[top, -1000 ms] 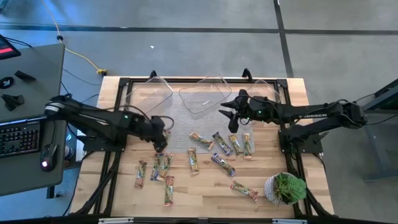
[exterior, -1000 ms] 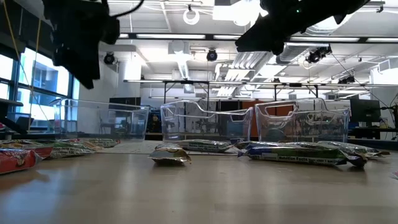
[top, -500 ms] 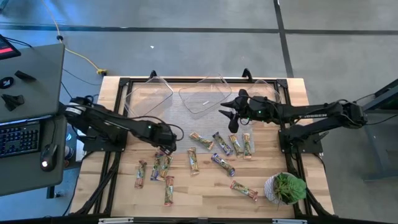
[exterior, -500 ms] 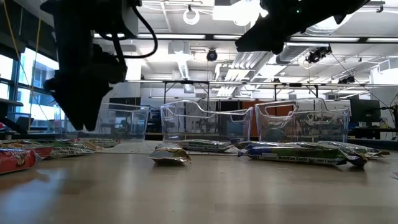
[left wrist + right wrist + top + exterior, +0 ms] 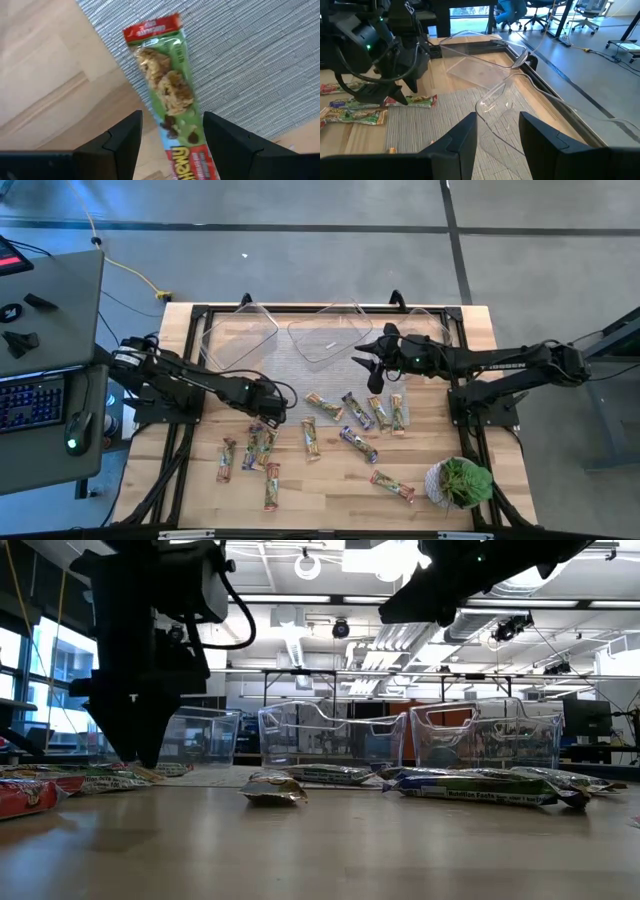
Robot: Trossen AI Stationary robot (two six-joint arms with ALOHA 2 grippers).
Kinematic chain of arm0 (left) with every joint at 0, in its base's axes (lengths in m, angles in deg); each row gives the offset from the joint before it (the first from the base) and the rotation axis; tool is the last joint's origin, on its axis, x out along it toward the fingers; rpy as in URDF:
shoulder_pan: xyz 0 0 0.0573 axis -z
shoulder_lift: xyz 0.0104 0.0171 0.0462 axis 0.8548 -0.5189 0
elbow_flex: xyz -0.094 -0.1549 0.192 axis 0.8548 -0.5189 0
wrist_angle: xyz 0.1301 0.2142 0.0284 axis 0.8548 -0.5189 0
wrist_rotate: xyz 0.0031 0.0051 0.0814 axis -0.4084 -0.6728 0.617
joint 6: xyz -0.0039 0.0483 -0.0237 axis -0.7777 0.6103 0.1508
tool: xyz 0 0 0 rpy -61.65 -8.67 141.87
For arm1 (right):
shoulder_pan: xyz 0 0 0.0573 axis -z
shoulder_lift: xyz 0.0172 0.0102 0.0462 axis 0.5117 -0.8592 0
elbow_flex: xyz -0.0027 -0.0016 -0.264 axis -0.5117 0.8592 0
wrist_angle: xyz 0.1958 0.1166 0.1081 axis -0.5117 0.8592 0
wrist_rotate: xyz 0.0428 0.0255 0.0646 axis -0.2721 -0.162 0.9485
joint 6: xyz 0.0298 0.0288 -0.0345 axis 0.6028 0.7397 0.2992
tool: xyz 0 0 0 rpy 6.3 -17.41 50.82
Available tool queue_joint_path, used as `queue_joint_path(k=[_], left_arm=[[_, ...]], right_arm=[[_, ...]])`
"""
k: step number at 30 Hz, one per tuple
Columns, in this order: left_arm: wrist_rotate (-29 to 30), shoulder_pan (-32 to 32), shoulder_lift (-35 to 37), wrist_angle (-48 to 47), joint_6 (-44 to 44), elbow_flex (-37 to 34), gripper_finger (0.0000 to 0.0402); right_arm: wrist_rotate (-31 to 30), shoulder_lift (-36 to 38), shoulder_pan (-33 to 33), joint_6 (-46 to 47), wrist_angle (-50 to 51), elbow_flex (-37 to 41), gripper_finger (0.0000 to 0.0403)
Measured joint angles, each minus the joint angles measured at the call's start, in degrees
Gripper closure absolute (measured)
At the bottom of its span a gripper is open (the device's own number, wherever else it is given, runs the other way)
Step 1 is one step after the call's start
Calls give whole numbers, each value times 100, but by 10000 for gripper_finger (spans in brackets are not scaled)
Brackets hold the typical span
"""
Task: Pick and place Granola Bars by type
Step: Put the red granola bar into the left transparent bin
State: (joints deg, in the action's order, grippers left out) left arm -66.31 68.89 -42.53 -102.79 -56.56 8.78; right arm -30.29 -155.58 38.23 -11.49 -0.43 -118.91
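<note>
The green-wrapped granola bar [image 5: 167,95] lies at the grey mat's [image 5: 330,385] seven-o'clock edge, half on the counter [image 5: 320,490]. The left gripper [image 5: 266,418] has dropped over it since a second ago, jaws open astride it, so a grasp looks close. The right gripper [image 5: 372,367] hangs part-open, empty, by the tubs [image 5: 330,330] at twelve o'clock; open counter lies toward six.
</note>
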Motion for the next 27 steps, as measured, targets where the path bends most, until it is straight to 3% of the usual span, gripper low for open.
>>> queue_joint_path(k=[12,21,27], left_arm=[[24,0,-296,148,188,-7,203],[-231,-2,-259,214,231,-10,287],[-361,-2,-235,-102,570,279,304]], right_arm=[[0,0,0,39,37,0,273],[0,0,-1,41,55,0,273],[0,0,-1,43,31,0,273]])
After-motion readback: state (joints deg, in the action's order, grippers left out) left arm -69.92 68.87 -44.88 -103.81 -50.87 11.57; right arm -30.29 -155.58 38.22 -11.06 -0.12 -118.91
